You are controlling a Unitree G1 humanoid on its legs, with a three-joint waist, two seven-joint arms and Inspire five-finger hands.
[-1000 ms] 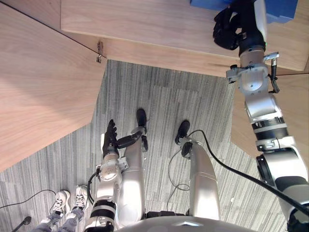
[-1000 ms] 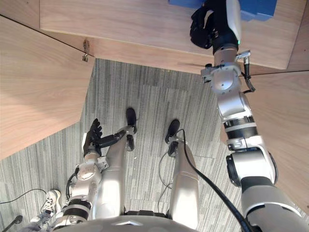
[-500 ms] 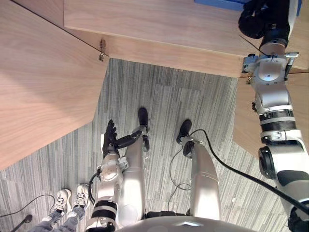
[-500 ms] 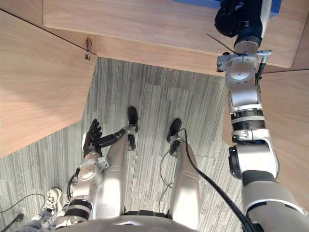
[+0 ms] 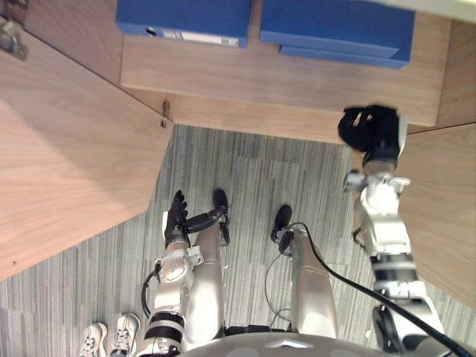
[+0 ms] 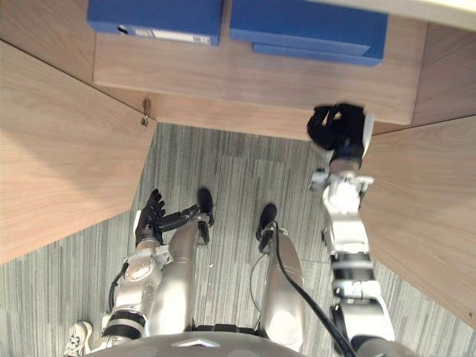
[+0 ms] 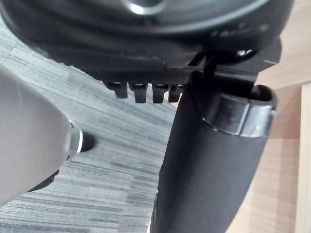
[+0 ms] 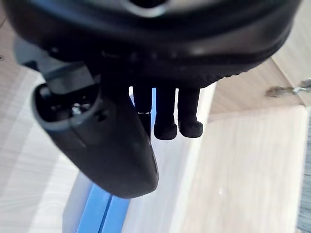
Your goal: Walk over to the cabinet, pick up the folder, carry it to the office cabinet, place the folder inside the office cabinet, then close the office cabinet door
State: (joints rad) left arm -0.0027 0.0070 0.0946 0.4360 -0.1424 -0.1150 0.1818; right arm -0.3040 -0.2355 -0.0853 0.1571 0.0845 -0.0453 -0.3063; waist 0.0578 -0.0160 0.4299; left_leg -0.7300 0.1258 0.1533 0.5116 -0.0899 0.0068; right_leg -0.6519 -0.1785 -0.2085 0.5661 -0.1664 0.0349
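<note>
The office cabinet (image 5: 297, 82) stands open, its pale wooden shelf running across the top of the head views; its left door (image 5: 67, 163) is swung wide over the left side, and its right door (image 5: 446, 208) angles out on the right; grey striped carpet (image 5: 245, 171) lies between them. Two blue folders lie flat on the shelf, side by side and not touching: the folder (image 5: 336, 26) towards the right and a second folder (image 5: 184, 15) towards the left, with a pale label along its near edge. The right hand (image 5: 370, 129) is raised at the shelf's front edge, just below the folder and apart from it; its fingers (image 8: 166, 116) are curled closed, with the thumb in against them, and hold nothing. The left hand (image 5: 176, 219) hangs low over the carpet with fingers straight and empty. A person's pale shoes (image 5: 109, 338) show at the lower left; a small metal hinge (image 5: 164, 115) sits at the left door's corner.
</note>
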